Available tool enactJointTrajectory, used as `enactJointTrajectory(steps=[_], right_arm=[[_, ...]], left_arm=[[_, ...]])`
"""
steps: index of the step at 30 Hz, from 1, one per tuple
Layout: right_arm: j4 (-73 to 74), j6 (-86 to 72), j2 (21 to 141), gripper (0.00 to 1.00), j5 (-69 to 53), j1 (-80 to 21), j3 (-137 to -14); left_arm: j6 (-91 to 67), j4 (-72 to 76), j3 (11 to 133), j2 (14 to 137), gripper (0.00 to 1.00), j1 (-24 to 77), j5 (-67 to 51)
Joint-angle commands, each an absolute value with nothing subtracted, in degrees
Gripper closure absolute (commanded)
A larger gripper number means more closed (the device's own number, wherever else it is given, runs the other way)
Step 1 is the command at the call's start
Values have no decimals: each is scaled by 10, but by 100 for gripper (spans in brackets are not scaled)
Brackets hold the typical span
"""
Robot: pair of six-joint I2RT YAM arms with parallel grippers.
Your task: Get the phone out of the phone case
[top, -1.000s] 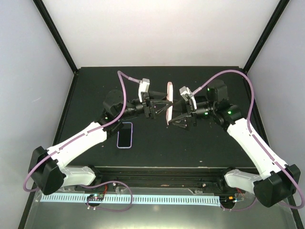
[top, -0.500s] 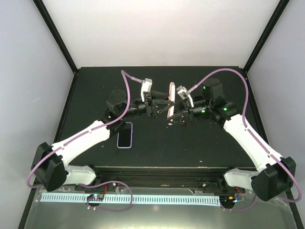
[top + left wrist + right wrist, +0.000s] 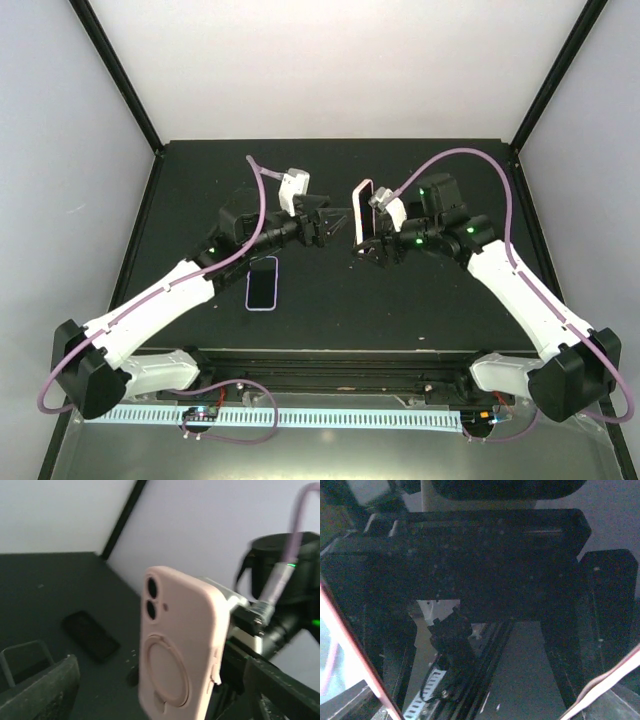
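Since a second ago the left arm [image 3: 170, 295] has drawn back over the black bench [image 3: 430, 300], and the left gripper [image 3: 330, 219] now sits just clear of the salmon-pink phone case [image 3: 361, 205] with its fingers [image 3: 42, 690] spread wide. The right gripper [image 3: 368, 236] pinches the phone case by its edges and holds it upright above mid-bench, ringed back and camera cutout facing the left arm. The phone [image 3: 262, 283] is still in the case, and a purple-rimmed item lies flat on the bench beside the left arm.

Nothing legible for me here: the phone case [image 3: 177, 645] shows a plain back, the phone [image 3: 262, 283] carries no readable mark, and the ticks on the pale strip [image 3: 300, 417] are too small.
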State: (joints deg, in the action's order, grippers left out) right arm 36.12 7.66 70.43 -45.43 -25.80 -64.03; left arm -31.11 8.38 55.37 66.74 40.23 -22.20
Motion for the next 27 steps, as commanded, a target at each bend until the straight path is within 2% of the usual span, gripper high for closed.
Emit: enactJointTrajectory(steps=[1,6,15,27], right_arm=[[374,127,699,51,-280,-279,-657],[372,123,702,52,-209,-309,-669],[385,114,723,54,-175,-337,-683],[378,109,710,58,-151,-347,-680]], left_arm=[[-307,-42,592,673,12,413,-110],[-316,-37,596,698,20,422,-118],[-319,-13,606,716,25,432,-155],[-357,18,615,755,49,432,-148]])
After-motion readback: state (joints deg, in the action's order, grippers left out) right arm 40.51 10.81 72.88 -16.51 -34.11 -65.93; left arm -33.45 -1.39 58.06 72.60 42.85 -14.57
